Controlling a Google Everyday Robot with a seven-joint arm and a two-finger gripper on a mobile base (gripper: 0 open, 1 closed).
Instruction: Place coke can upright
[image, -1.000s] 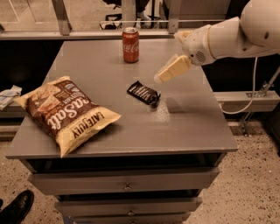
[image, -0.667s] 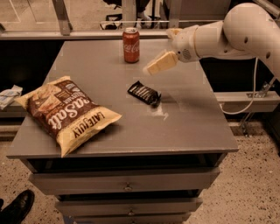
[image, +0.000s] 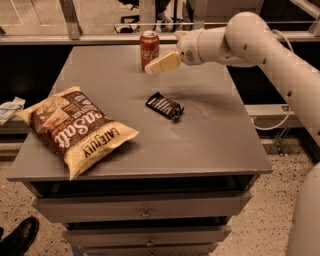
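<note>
Gripper: The gripper (image: 152, 67) hung low over the far end of the table (image: 210, 135), its tip just beside the coke can (image: 149, 48) on the can's right; it was wide open.
Arm: The white arm (image: 260, 40) reached in from the right, wrist bent toward the can.
Coke can: It stood upright near the table's far edge, silver top up, apparently free of the gripper.
Step in hand: By the look of it, the can was not yet in hand, and the gripper was still moving in to reach it.
Doing it well: The tip sat so close that a sideways brush could tip the can. A slow approach to the can, with the fingers kept open around it, looked safest.
Nearby: A black snack wrapper (image: 164, 105) lay mid-table, well apart from the can. A chip bag (image: 77, 129) lay flat at the near left.
Change: Against a second earlier, the gripper had travelled left across the table, closing on the can. The can, wrapper and bag had not shifted.
</note>
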